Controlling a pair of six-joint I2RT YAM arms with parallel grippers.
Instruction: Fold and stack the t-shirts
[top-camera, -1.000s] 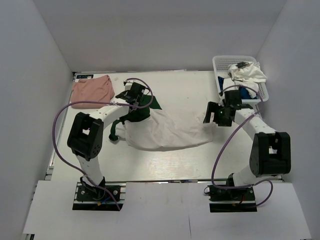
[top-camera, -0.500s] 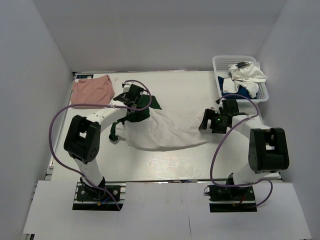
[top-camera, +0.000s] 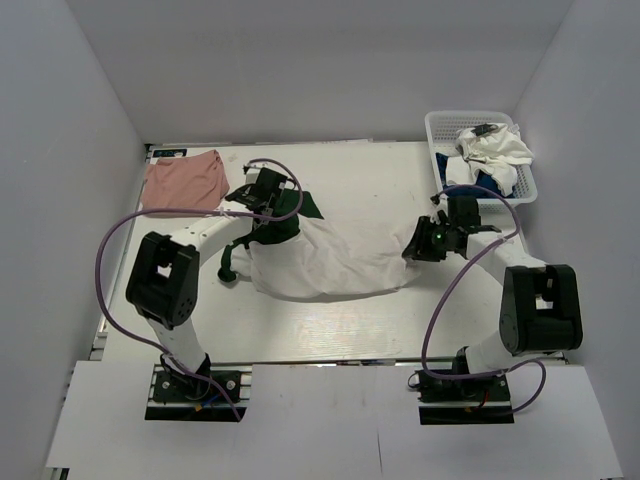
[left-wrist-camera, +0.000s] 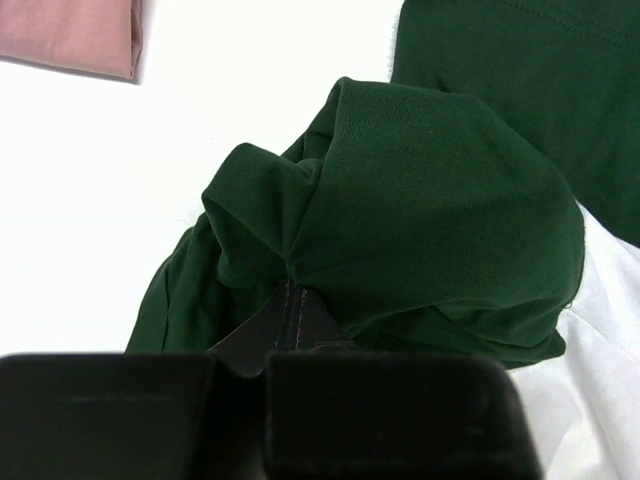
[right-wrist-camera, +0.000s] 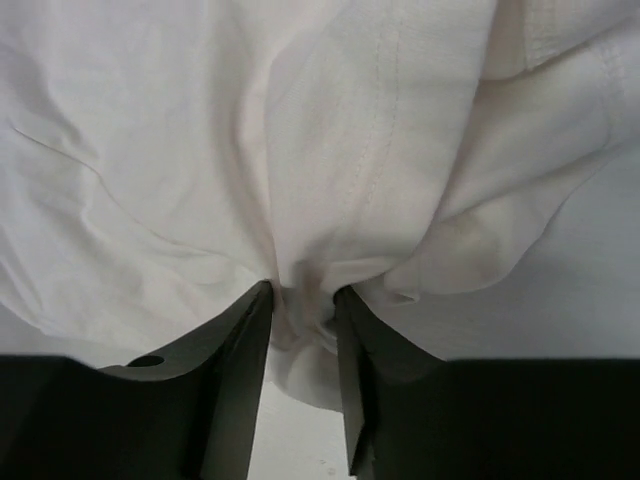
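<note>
The right gripper (right-wrist-camera: 300, 300) is now clamped on a pucker of white cloth, its jaws drawn in from the wide spread they had a second ago, when it hung just above this edge. That cloth is the 3 o'clock edge of the white t-shirt (top-camera: 330, 262), which lies crumpled across the middle of the table (top-camera: 380, 320). The left gripper (left-wrist-camera: 295, 305) stays pinched shut on the dark green sleeve (left-wrist-camera: 420, 200) at the shirt's 10 o'clock corner. With both ends held, the shirt looks ready to be stretched flat for folding. The salmon-pink t-shirt (top-camera: 183, 182) lies folded at the table's 10 o'clock, and the unfolded tees (top-camera: 490, 150) wait in the basket (top-camera: 440, 125) at 2 o'clock.
</note>
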